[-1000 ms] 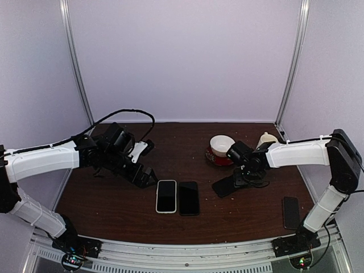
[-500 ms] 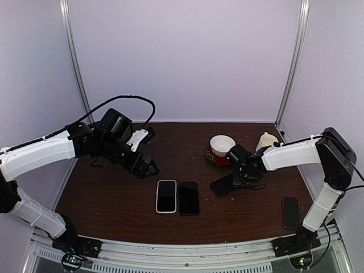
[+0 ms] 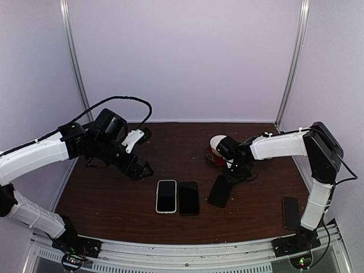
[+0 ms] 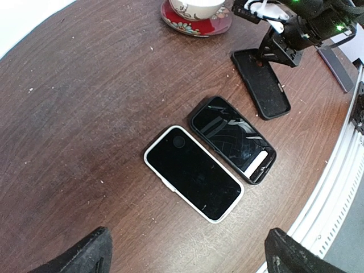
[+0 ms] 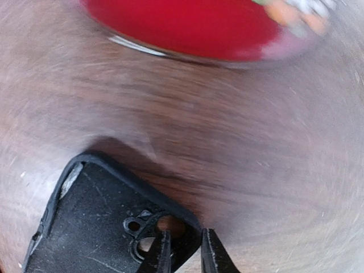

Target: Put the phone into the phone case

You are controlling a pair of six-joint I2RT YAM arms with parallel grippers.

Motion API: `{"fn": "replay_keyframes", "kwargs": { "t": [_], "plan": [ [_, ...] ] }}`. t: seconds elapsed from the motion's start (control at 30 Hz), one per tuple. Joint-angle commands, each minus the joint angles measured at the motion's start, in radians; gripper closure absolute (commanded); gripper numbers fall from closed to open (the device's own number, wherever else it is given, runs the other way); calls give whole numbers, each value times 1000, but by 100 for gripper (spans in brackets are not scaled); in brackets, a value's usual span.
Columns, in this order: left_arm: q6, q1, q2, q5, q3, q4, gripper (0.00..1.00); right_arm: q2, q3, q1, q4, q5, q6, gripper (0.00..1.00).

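1. None of the fitting is done yet; the case is lying empty, open side up, with no phone in it; the right claw is pinching its rim at the camera-hole end, the rest of the case trailing away beneath the claw.
2. Two phones are lying side by side, touching, to the left of that claw: a white phone and a black phone; I cannot tell which is meant; the left claw is hanging wide open, gripping nothing, with both phones just ahead of it.
3. Bringing a phone and the case together, then seating it, is likely all remaining.
4. The right wrist view alone is showing the fingers nipping the rim, with a saucer beyond; the top view and the left wrist view are each showing both claws at once.
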Motion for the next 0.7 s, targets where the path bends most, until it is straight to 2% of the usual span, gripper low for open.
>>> {"fn": "replay_keyframes", "kwargs": {
  "t": [0.0,0.1,0.23,0.4,0.5,0.6,0.67],
  "plan": [
    [22,-1,-23,-10,-15,10,2,25,57,4,-66,-55,-214,82],
    [24,-1,-27,-19,-17,10,3,34,87,4,-64,-75,-305,83],
    [25,0,-24,-21,-17,10,2,59,150,4,-116,-74,-329,81],
    [26,-1,-20,-19,-17,10,3,-3,155,-4,-140,-71,-328,63],
    [26,-1,-21,-17,-17,10,3,-88,132,-77,-224,-6,-192,42],
    [26,-1,-21,-10,-18,10,2,-224,-3,-174,-256,30,14,32],
    [25,-1,-24,0,-17,10,2,-342,-165,-236,-226,48,125,28]
  ]
}}
